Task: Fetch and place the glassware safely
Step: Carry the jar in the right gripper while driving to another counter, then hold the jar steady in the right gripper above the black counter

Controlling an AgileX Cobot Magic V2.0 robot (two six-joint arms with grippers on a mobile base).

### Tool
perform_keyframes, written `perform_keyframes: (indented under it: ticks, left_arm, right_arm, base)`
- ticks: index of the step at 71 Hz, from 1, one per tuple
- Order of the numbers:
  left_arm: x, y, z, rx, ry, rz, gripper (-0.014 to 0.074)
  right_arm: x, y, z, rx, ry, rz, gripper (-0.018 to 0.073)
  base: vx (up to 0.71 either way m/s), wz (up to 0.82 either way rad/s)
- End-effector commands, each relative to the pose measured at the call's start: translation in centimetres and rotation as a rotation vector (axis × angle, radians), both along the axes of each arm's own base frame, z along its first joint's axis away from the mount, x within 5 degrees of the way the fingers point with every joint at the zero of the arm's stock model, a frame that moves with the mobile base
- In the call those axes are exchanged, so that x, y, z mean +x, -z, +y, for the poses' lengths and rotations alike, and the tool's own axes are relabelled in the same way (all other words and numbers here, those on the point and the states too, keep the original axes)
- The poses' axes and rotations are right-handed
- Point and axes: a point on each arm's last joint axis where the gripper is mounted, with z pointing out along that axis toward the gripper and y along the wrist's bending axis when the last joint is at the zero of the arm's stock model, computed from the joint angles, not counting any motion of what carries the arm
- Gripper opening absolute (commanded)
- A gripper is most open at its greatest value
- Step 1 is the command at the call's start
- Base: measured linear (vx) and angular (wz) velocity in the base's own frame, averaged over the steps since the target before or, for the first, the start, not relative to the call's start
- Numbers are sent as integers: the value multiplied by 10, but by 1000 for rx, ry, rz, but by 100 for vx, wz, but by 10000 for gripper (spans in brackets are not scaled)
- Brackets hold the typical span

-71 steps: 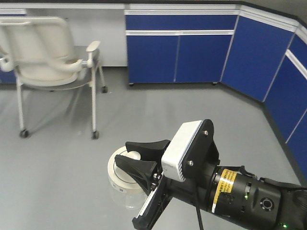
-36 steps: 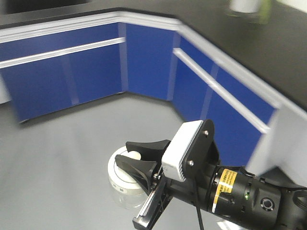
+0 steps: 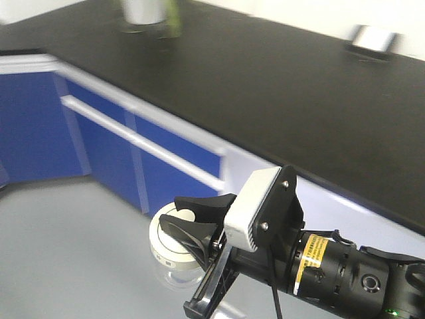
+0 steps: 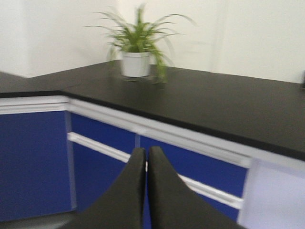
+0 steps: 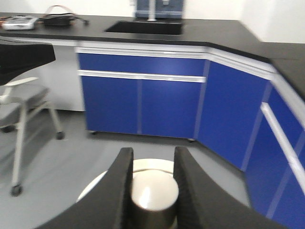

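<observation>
Jar (image 3: 163,251) hangs at lower centre of frame, right pincer (image 5: 152,151) clamped on its lid knob (image 5: 154,200); left pincer (image 4: 146,150) together, empty. Best carried level and slow to the black desk (image 3: 265,100); a knob hold could slip.

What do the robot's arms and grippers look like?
The right arm is a black cylinder with a yellow label band, a thin black cable and a white vented box at its wrist. The right gripper and left gripper have black, curved, tapering fingers.
</observation>
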Motion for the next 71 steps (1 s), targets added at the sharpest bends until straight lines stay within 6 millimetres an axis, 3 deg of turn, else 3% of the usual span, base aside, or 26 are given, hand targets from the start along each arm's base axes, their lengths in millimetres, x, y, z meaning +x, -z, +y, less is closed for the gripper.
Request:
perform_keyframes:
  ticks: [1,42,71]
  left_arm:
    - [0,-16,-3,-17,35,-83,-7]
    - [0,-16,-3,-17,36,-84,-7]
    - [0,-16,-3,-17,36,-84,-7]
  right_arm:
    - [-2,-26,1,134,-26,-85,-3]
    - [-2,-26,1,134,-26,-85,-3]
    - [-2,-26,1,133,-26,-85,-3]
  base:
    - [23,-82]
    - [19,-74]
    - [15,-36]
